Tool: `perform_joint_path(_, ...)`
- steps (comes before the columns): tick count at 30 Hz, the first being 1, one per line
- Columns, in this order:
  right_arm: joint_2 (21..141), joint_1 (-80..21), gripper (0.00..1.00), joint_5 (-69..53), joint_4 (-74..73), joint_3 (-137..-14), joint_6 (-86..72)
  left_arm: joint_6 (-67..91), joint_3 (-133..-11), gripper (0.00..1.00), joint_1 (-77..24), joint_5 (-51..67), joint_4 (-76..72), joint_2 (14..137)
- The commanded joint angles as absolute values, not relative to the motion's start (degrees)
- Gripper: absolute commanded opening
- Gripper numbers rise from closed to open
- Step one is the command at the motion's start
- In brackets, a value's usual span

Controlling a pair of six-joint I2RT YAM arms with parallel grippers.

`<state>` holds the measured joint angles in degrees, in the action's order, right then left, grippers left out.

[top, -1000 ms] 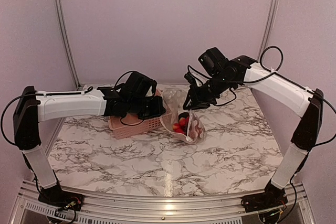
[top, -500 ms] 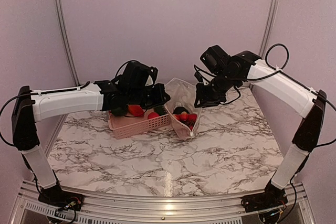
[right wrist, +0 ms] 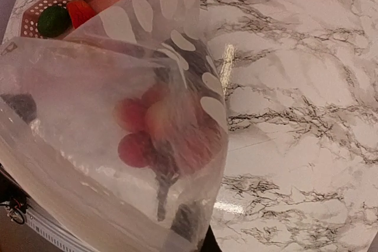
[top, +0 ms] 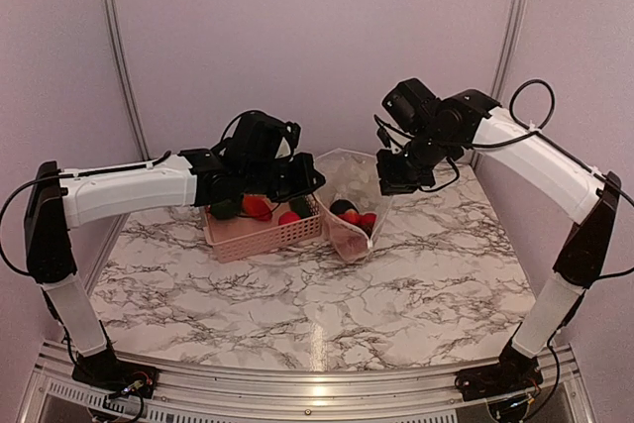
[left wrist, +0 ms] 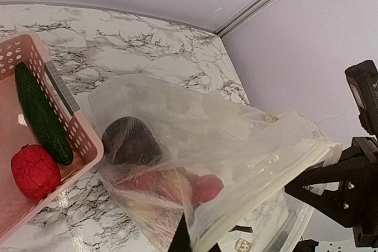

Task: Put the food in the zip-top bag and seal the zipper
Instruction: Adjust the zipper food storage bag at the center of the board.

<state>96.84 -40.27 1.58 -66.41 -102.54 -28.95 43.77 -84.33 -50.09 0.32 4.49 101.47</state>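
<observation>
lifted a touch higher than half a second before, the zip-top bag (top: 349,195) hung between the arms, its mouth stretched wider. the left gripper (top: 302,177) and right gripper (top: 393,173) each looked clamped on its rim, near the zipper (left wrist: 271,169). red and dark food (top: 349,215) sat at its bottom. a cucumber (left wrist: 41,113), a green piece and two red pieces (left wrist: 34,171) remained in the basket (top: 263,240). best, i judged, to settle the bag on the table (top: 426,274) before either claw let go.

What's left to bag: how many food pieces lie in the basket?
4: green piece left, red piece beside it, second red piece middle, cucumber right; left arm may hide more.
</observation>
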Motion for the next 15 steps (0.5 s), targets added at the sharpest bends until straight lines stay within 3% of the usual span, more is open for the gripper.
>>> perform_joint_path(1, 95.91, -40.43, 0.0, 8.25, -69.1, -107.45, -28.37, 42.66, -87.97, 0.0, -50.27, 3.27, 1.18, 104.1)
perform_joint_path(6, 97.94, -36.13, 0.0, 12.02, -72.44, -113.19, -24.34, 42.18, -95.71, 0.0, -50.48, 6.55, -4.92, 110.22)
perform_joint_path(8, 97.78, -33.5, 0.0, 12.05, -72.32, -114.83, -22.4, 40.5, -100.67, 0.17, -50.72, 7.01, -4.51, 112.72)
perform_joint_path(10, 97.67, -32.71, 0.0, 12.38, -71.49, -115.1, -20.42, 38.88, -102.79, 0.42, -50.81, 6.23, -3.94, 113.27)
perform_joint_path(11, 97.61, -32.7, 0.0, 11.98, -70.79, -114.17, -19.69, 38.13, -102.27, 0.63, -50.8, 5.49, -3.74, 112.8)
perform_joint_path(12, 97.45, -32.7, 0.0, 11.06, -69.78, -112.36, -19.05, 37.69, -101.12, 0.95, -50.66, 4.43, -3.27, 112.01)
perform_joint_path(15, 96.66, -32.79, 0.0, 6.6, -64.59, -104.23, -17.69, 38.26, -95.13, 0.99, -49.71, 5.17, -2.05, 108.16)
